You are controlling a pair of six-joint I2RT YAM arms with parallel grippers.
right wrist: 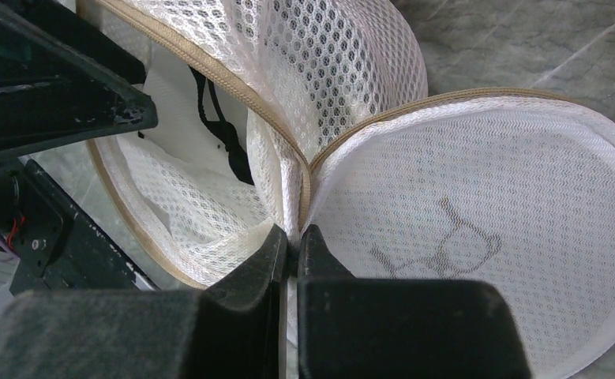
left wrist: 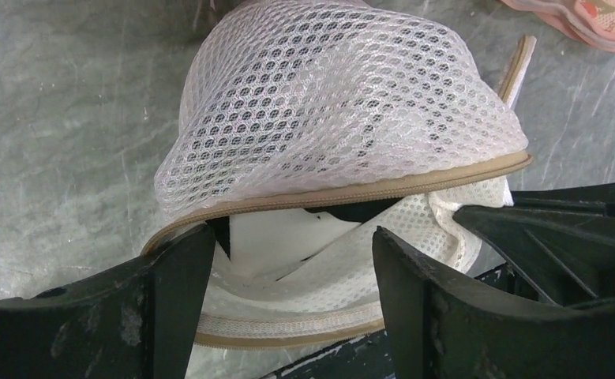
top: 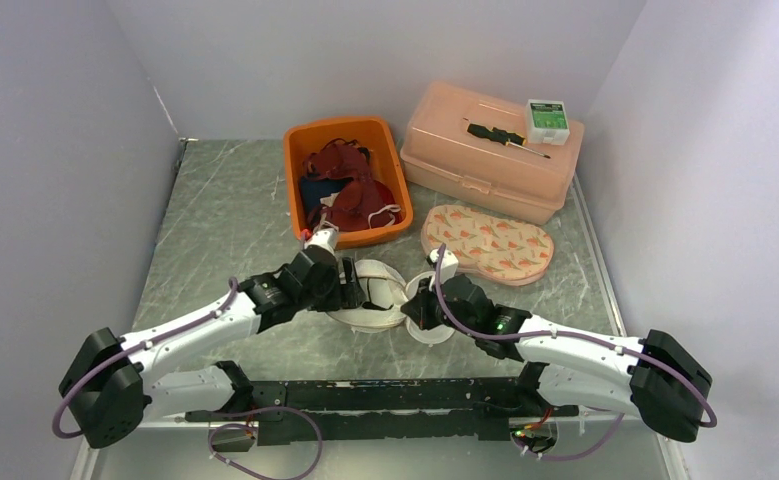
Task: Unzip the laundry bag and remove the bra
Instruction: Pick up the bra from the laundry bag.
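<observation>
Top external shows one laundry bag (top: 385, 275), one orange bin (top: 335, 124)

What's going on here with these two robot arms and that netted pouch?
Two arms are working on a white dome-shaped mesh laundry bag with a tan zipper edge. The right arm has its jaws shut on the bag's seam, holding it in place. The left arm has its jaws open at the mouth of the unzipped bag. A white bra with black straps lies inside, not yet taken out.
</observation>
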